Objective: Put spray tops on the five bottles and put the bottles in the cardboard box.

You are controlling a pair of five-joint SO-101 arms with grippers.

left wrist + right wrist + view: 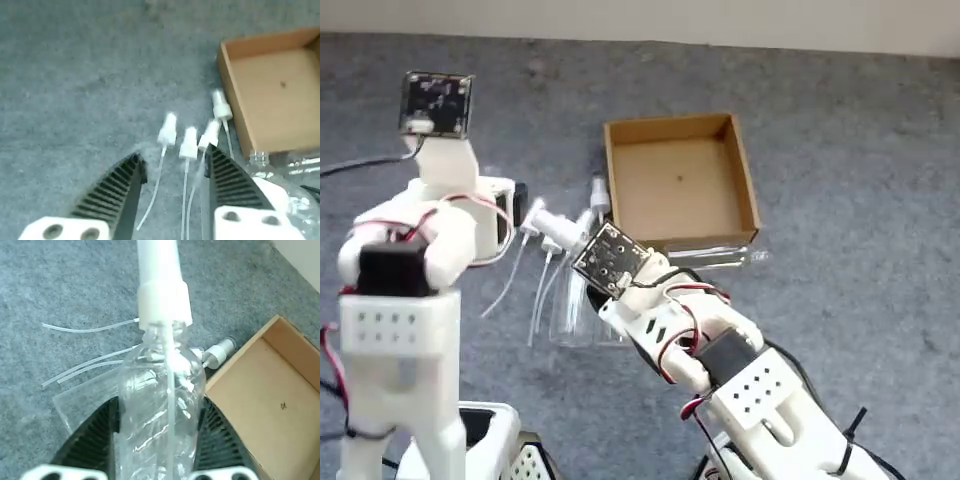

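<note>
W/ the right gripper clamped on the clear bottle, spray top on its neck, I'd check the top's seated, keep the squeeze steady & lower it into the cardboard box, top-centre of the high view; left gripper hangs jaws-apart over loose spray tops.

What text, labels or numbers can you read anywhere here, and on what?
None readable.
On the cardboard box: one small dark speck on its floor, too small to tell if it is print.
On the clear bottle: no label visible.
On the circuit board atop one arm, and the other arm's: markings too small to read.
</note>
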